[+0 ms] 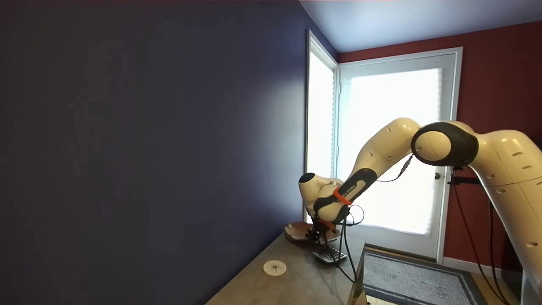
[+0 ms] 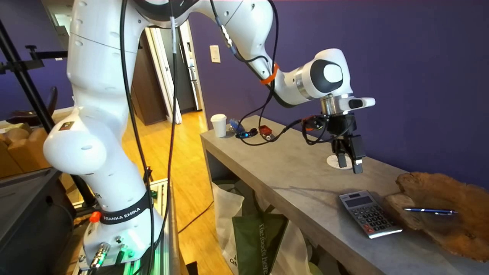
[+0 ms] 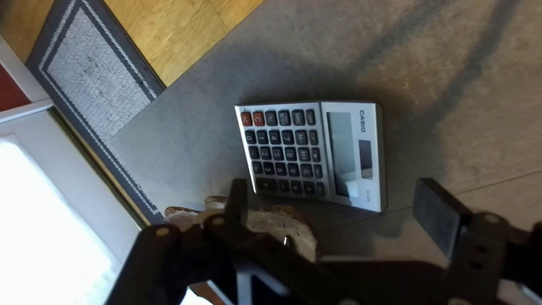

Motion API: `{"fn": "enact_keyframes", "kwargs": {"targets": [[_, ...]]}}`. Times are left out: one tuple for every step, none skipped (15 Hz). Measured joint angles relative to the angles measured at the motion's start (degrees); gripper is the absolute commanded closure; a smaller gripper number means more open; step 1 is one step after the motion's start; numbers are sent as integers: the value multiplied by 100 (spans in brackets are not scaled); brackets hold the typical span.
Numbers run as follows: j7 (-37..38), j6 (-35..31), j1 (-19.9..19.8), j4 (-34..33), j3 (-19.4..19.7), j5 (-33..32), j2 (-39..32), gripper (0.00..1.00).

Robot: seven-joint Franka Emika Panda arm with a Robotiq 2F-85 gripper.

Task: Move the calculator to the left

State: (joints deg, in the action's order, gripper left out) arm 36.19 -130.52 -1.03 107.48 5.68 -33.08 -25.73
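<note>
A rectangular, silver, black-and-red-keyed calculator (image 3: 312, 154) lies face-up on the mottled grey-brown worktop (image 3: 478, 140); the black, blocky, two-fingered claw (image 3: 336, 207) has its jaws wide apart.

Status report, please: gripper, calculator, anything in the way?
Gripper open, holding nothing. Calculator face up on table, not yet grasped. Wooden bowl close beside it, may crowd the grasp.

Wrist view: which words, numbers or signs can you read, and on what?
"CASIO": calculator, beside its display
"AC", "C": its red keys
"0" to "9": its dark keys
"MRC", "M+", "M-", "OFF": dark keys
"+", "-", "×", "÷", "=": dark keys
Remaining key labels and corner print: too small or blurred.
</note>
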Motion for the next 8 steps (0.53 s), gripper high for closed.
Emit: {"fn": "enact_keyframes", "kwargs": {"targets": [[9, 4, 73, -27, 86, -1, -78, 0], [11, 6, 138, -71, 153, -1, -182, 0], [18, 7, 201, -130, 210, -1, -306, 0], [28, 7, 264, -199, 254, -1, -442, 0], [37, 7, 316, -282, 283, -1, -576, 0], [50, 7, 368, -372, 314, -1, -712, 0], [63, 7, 420, -469, 348, -1, -841, 0], [83, 7, 472, -575, 390, -1, -968, 0]]}}
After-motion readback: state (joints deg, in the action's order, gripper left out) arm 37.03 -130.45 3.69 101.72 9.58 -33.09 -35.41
